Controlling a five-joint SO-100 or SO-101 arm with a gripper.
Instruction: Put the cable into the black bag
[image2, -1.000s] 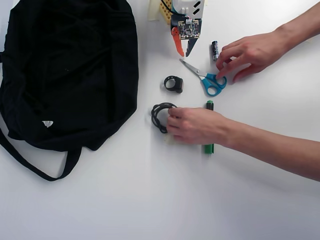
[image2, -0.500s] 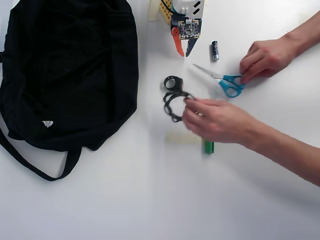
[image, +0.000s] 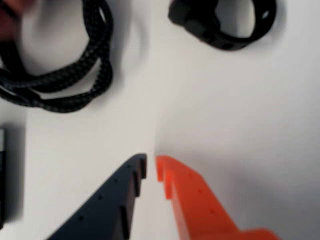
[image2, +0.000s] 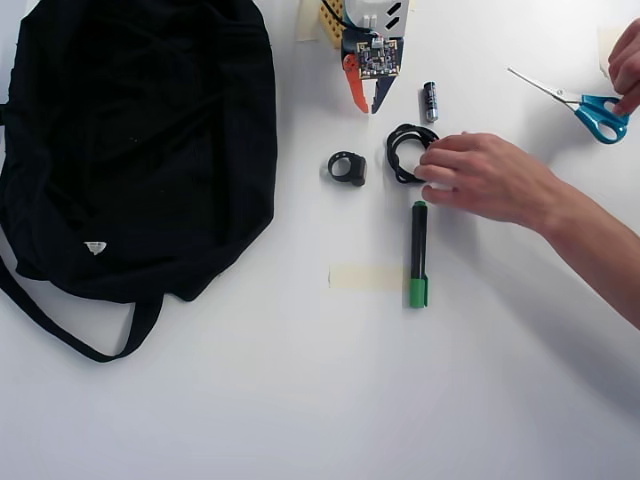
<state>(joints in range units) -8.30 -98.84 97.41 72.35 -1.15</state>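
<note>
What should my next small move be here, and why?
Probably hold still for now. A person's hand is on the cable, just beside the gripper, whose jaws look nearly closed and hold nothing. Once the hand clears, I would open the jaws and ease toward the coil, keeping off the black ring. The black bag lies farther off in the overhead view.

The cable (image: 60, 80) wears a woven, rough-looking braided sheath, the black bag (image2: 140, 140) is soft matt cloth, the gripper (image: 151, 167) fingers look like matt moulded plastic, one orange and one dark, and the tabletop (image2: 300, 400) is smooth white.
</note>
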